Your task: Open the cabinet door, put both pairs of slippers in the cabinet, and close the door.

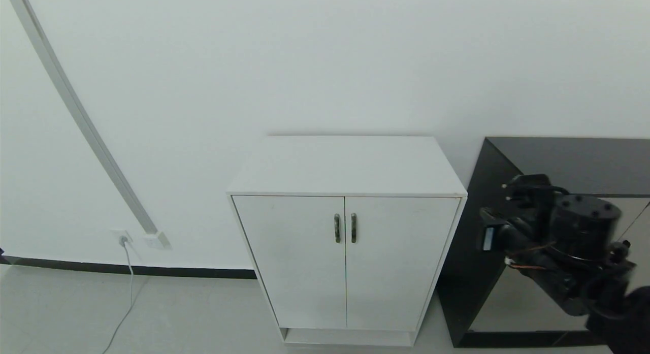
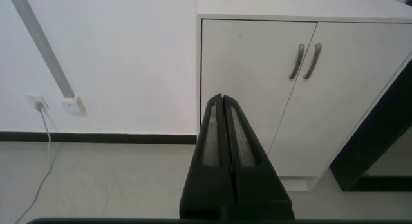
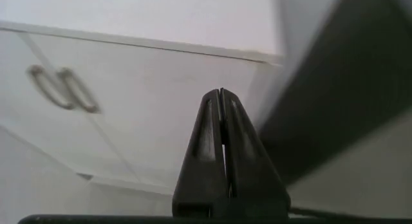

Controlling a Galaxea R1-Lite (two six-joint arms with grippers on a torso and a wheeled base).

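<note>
Cabinet (image 1: 347,166) | both doors (image 1: 299,262) shut | inside hidden | handles (image 1: 337,228) side by side

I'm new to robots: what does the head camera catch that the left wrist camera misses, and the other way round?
The head camera adds the right arm, raised in front of the black unit, plus the white cabinet's whole top. The left wrist camera adds its own left gripper, shut, pointing toward the cabinet. Both share the cabinet with both doors closed, its two handles, the wall socket with its grey cable, and the slanted wall duct.
</note>
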